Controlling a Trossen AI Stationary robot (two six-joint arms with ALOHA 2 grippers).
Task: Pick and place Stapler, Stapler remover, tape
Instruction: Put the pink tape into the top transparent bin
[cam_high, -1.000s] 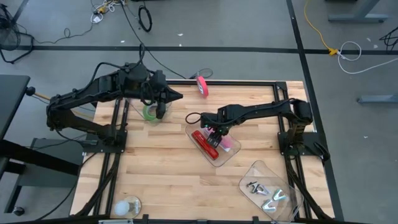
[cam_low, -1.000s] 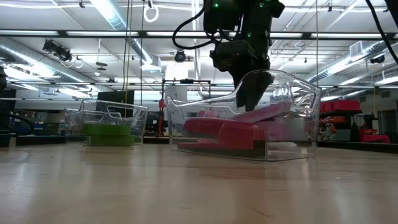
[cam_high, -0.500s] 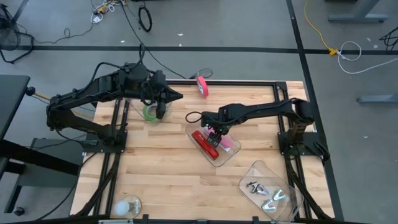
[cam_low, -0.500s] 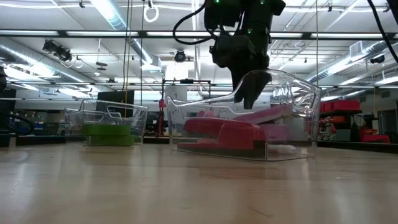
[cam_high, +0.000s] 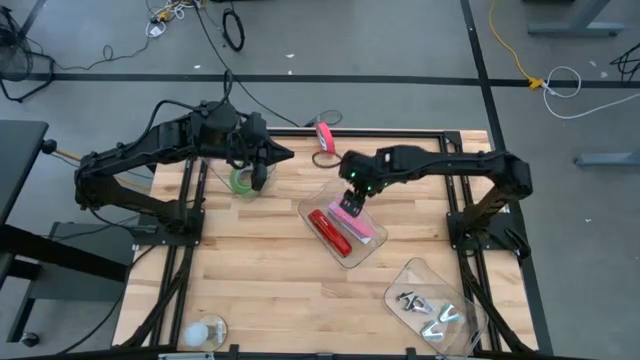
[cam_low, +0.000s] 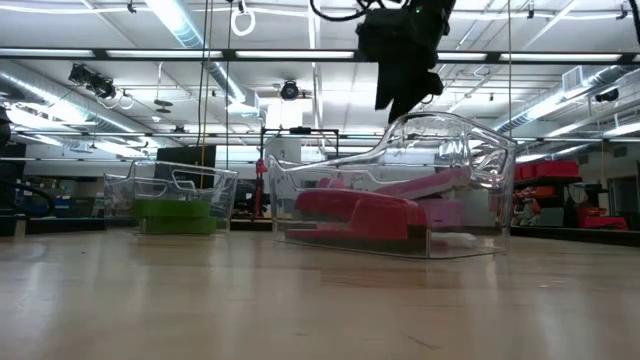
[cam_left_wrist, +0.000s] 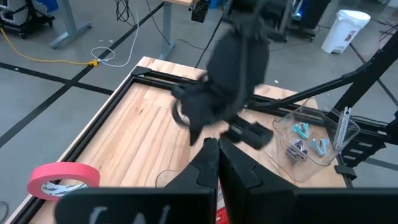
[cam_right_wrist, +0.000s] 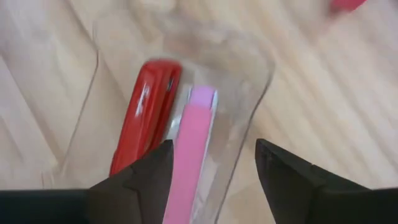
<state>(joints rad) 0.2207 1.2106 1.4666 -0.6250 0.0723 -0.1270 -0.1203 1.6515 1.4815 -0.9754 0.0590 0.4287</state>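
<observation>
1. The right gripper (cam_high: 352, 195) had come up and out of the clear bin (cam_high: 347, 255) since half a second earlier. Before, it was dipped down inside over the staplers; now it hung above the bin's 12 o'clock end, fingers spread wide and holding nothing.
2. The low view backed that up: the right gripper (cam_low: 402, 88) sat clear above the bin's rim (cam_low: 440, 120), when a moment ago its tip was down behind the plastic wall.
3. The right arm also looked stretched out higher and straighter across the table than before.
4. The red stapler (cam_high: 329, 231) and the pink stapler (cam_high: 357, 221) lay side by side in the bin, same spot as earlier, pink one on the 3 o'clock side. The right wrist camera looked straight down on both, the pink stapler (cam_right_wrist: 193, 146) between its open fingers (cam_right_wrist: 140, 177) and the red stapler off to the left.
5. The left gripper (cam_high: 258, 165) hadn't budged, parked over the small bin with the green tape roll (cam_high: 242, 180) at about 10 o'clock on the table. Its fingers were pressed together, not gripping anything.
6. The pink tape roll (cam_high: 325, 137) stood on edge at the table's 12 o'clock border, unmoved.
7. The bin of staple removers (cam_high: 425, 305) stayed at 5 o'clock.
</observation>
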